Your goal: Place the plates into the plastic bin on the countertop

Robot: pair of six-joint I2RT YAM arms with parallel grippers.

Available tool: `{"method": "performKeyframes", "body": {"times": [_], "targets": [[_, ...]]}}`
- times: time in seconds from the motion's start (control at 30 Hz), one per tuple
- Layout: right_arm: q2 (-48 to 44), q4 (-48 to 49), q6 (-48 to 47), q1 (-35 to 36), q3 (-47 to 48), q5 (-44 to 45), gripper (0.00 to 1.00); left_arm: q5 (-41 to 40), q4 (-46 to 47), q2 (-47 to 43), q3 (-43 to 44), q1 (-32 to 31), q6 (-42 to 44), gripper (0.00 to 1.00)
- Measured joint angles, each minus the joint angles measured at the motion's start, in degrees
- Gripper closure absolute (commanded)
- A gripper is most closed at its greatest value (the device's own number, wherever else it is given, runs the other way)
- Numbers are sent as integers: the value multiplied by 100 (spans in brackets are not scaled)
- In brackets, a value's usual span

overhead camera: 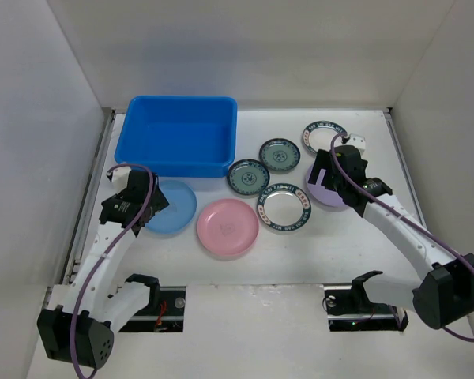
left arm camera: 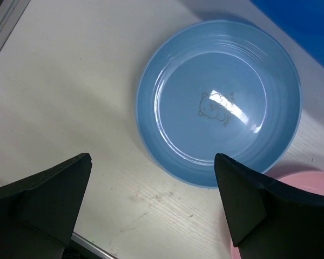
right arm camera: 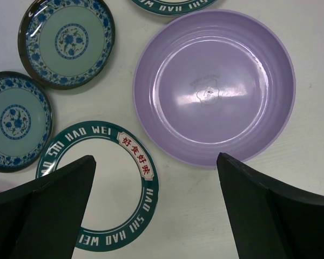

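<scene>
The light blue plate (left arm camera: 218, 102) is seen just ahead of the open left pincer (left arm camera: 152, 157), and the lavender plate (right arm camera: 213, 86) ahead of the open right pincer (right arm camera: 156, 156).

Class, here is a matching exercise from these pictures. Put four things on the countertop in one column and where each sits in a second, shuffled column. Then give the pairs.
Column A
1. light blue plate
2. lavender plate
3. pink plate
4. plastic bin

Column B
a. beneath the open right tool
b. back left of the countertop
c. beneath the open left tool
d. middle, nearest the front edge

Pairs: 1-c, 2-a, 3-d, 4-b
</scene>
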Motion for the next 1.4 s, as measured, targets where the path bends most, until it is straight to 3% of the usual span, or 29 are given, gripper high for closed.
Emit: {"method": "performKeyframes", "body": {"times": [0.53,0.9,1.13,1.4], "targets": [[-59,275,-24,72,-31,-459,0,142,-79,-841,-472,673,-127,0],[-254,304,-26,203,-208,-745,0,743,302,-57,-977,925,-603,0],[-269,350,-26,225,-293,-868,0,848,820,415,-1204,968,-866,9],[-269,492,-24,225,-367,-1045,0,1071,1537,1239,-1300,1185,-1322,30]]}}
